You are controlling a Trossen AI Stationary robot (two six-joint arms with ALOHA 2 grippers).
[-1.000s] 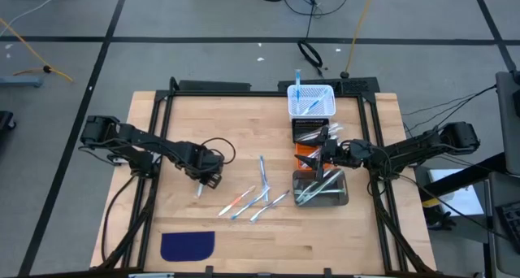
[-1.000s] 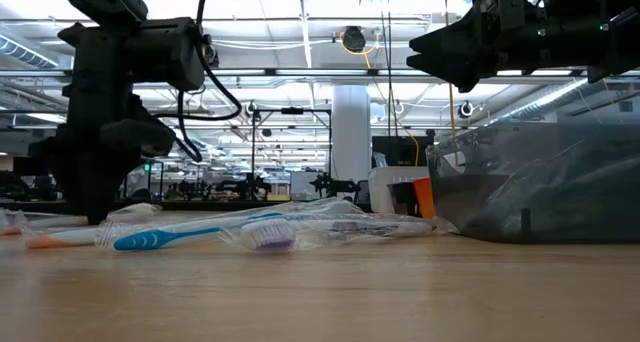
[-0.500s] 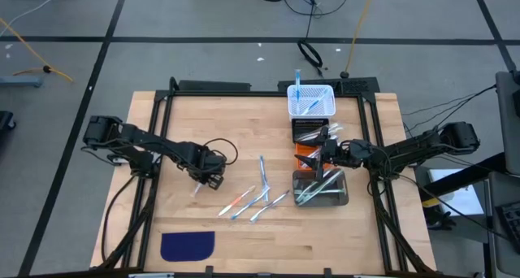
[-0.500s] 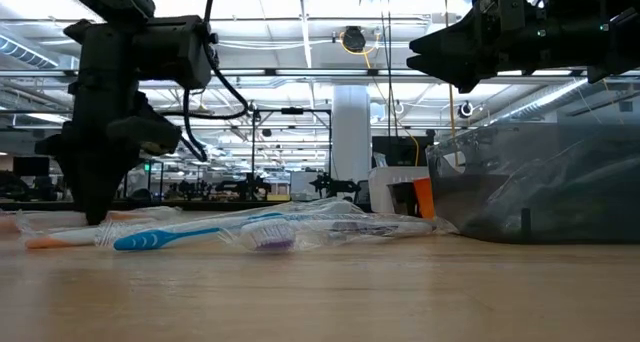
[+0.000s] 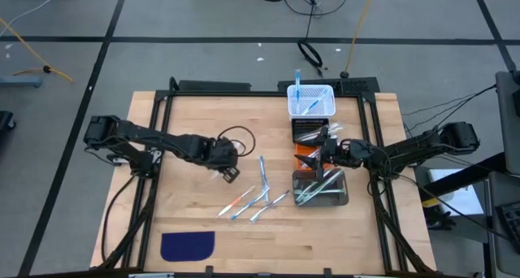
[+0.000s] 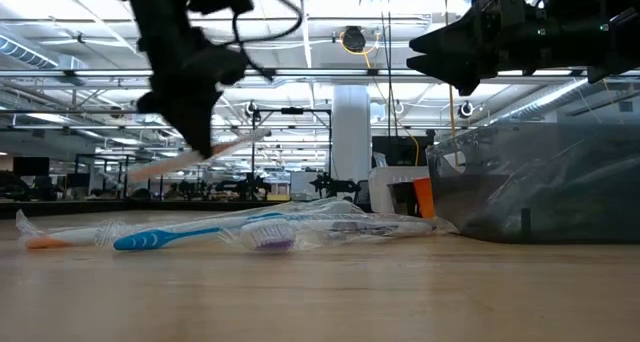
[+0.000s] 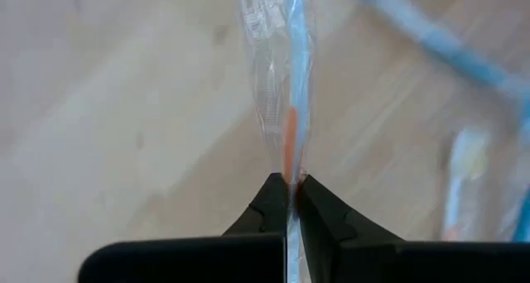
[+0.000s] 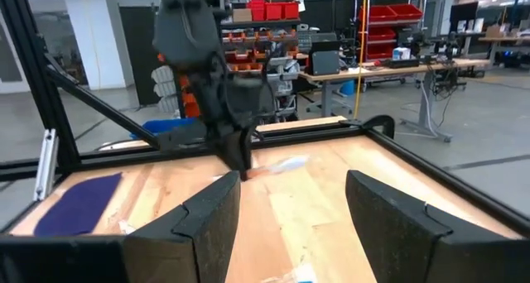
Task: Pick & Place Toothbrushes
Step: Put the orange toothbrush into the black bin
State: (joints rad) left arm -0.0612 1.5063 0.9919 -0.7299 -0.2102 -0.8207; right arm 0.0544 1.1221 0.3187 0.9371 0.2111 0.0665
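Left of the clear bin (image 5: pixel 322 188) on the counter (image 5: pixel 195 115), the left gripper (image 5: pixel 227 173) holds a wrapped toothbrush (image 7: pixel 286 109) aloft, jaws clamped on it. It hangs tilted, so the carry should stay high over the loose toothbrushes (image 5: pixel 253 198). Above the orange bin, the right gripper (image 5: pixel 328 145) waits, jaws apart.

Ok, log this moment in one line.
left claw: shut on wrapped toothbrush, lifted | right claw: open, above orange bin
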